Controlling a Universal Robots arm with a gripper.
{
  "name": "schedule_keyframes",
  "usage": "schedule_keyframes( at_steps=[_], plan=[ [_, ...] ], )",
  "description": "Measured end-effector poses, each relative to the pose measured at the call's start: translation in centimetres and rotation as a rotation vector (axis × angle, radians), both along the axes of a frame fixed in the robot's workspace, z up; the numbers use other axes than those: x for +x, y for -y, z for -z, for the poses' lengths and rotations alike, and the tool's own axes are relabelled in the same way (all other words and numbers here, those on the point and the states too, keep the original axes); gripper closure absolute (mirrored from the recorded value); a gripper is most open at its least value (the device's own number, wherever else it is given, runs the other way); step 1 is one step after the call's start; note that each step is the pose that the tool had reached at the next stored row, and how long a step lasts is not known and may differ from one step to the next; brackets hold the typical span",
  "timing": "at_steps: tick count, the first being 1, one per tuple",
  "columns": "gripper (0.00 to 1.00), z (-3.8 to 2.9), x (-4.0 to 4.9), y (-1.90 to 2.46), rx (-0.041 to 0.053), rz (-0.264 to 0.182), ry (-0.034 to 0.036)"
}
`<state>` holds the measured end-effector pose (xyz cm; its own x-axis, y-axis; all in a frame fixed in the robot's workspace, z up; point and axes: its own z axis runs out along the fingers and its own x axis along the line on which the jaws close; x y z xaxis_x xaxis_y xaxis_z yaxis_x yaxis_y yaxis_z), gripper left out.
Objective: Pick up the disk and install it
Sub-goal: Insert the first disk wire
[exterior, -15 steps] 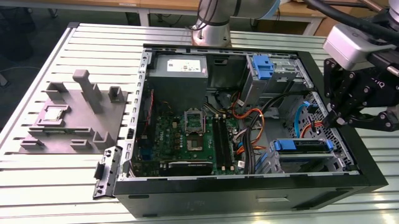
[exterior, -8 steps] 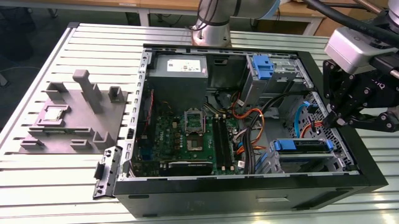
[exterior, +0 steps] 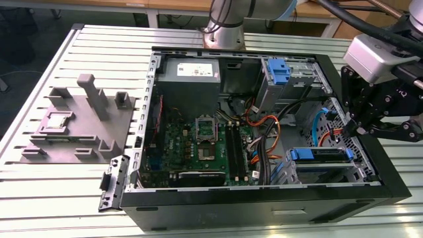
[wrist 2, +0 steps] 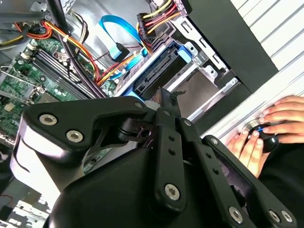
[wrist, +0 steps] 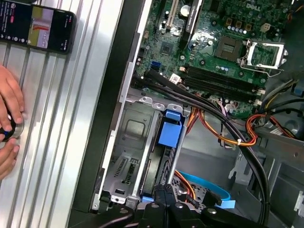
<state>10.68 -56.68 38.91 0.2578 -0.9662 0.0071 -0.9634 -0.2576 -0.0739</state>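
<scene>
The disk (exterior: 320, 154) sits in the drive bay at the case's front corner, on the exterior view's right, its blue carrier frame facing up. In both wrist views it is a dark slab on edge with a blue frame (wrist 2: 159, 71) (wrist: 169, 131), inside the metal cage. My gripper (exterior: 360, 131) hangs just above the case's right wall, a little beyond the disk. Its black fingers (wrist 2: 163, 97) come together with nothing between them. In the first wrist view the gripper (wrist: 164, 190) stands over the disk's end, apart from it.
The open black case (exterior: 264, 203) holds a motherboard (exterior: 198, 148), a grey power-supply box (exterior: 188, 74), an upright blue latch (exterior: 279, 72) and loose cables (wrist: 228, 133). A grey fixture (exterior: 79, 119) lies on the slatted table. A person's hand (wrist 2: 266, 133) and a phone (wrist: 38, 28) rest beside the case.
</scene>
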Motion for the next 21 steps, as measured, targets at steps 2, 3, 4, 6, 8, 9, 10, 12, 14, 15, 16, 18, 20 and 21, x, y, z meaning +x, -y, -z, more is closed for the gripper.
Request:
schedule_keyframes(
  at_steps=[2,3,4,6,8,9,10,12,14,15,16,18,20,21],
  plan=[
    [0.9,0.08,-0.01,0.0,-0.0004,-0.023,0.0049],
    [0.9,0.13,0.0,0.0,-0.0003,-0.037,0.0075],
    [0.9,0.17,0.0,0.0,-0.0004,-0.05,0.0099],
    [0.9,0.22,0.0,0.0,-0.0004,-0.075,0.0121],
    [0.9,0.26,0.05,0.0,-0.0003,-0.089,0.0126],
    [0.9,0.29,0.1,0.0,-0.0002,-0.092,0.0127],
    [0.9,0.32,0.17,0.0,-0.0001,-0.094,0.0126],
    [0.9,0.37,0.35,0.0,-0.0002,-0.095,0.0126],
    [0.9,0.43,0.55,0.0,-0.0001,-0.097,0.0126],
    [0.9,0.45,0.66,0.0,-0.0002,-0.098,0.0126],
    [0.9,0.47,0.75,-0.01,-0.0003,-0.1,0.0125],
    [0.9,0.58,0.92,-0.01,0.0002,-0.104,0.0127],
    [0.9,0.69,0.95,-0.01,-0.0004,-0.119,0.0157],
    [0.9,0.74,0.95,-0.01,-0.0004,-0.134,0.0191]
  ],
)
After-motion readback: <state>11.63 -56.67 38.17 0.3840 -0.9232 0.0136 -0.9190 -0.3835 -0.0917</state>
